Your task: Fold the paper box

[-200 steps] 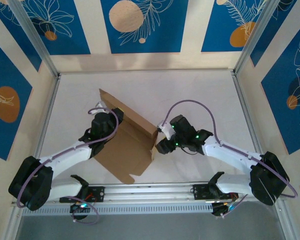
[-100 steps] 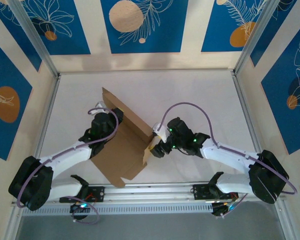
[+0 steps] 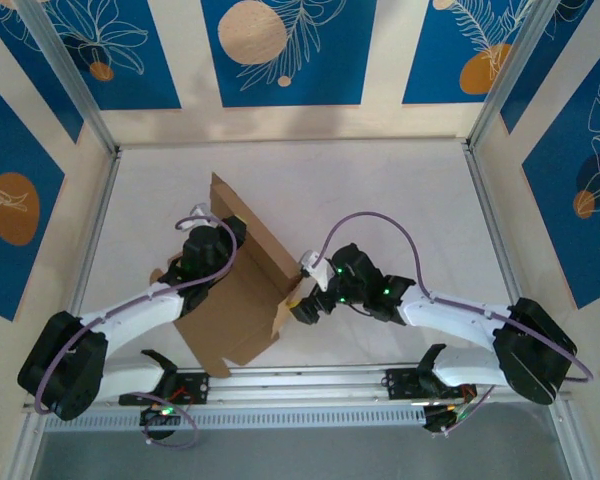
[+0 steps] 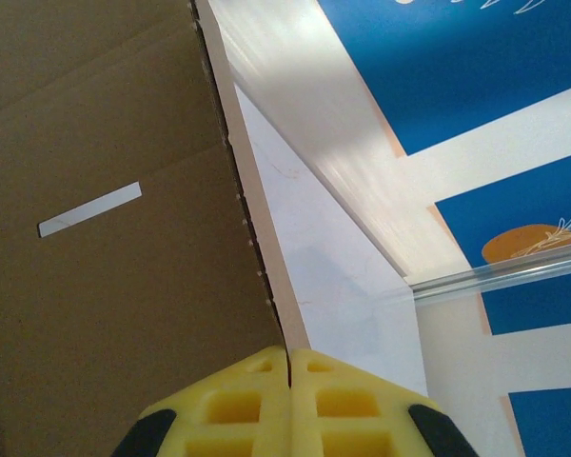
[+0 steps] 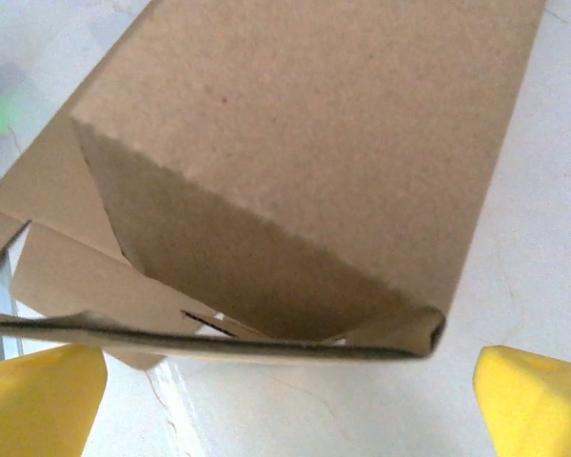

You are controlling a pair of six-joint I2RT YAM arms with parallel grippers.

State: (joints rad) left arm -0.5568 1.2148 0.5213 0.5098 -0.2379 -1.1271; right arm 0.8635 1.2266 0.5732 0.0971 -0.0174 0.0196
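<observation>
Clamped left gripper (image 4: pixel 288 381) holds the paper box (image 3: pixel 235 300); right gripper (image 5: pixel 285 390) gapes at its corner.

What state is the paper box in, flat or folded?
Partly folded: one long wall of the paper box stands up; not closed.

Brown paper box (image 3: pixel 230 310) on white table (image 3: pixel 380 200)

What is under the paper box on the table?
The white table shows all around the paper box, which rests on it. The tabletop directly beneath the flat brown panel is covered by cardboard, so whatever lies there cannot be seen.
</observation>
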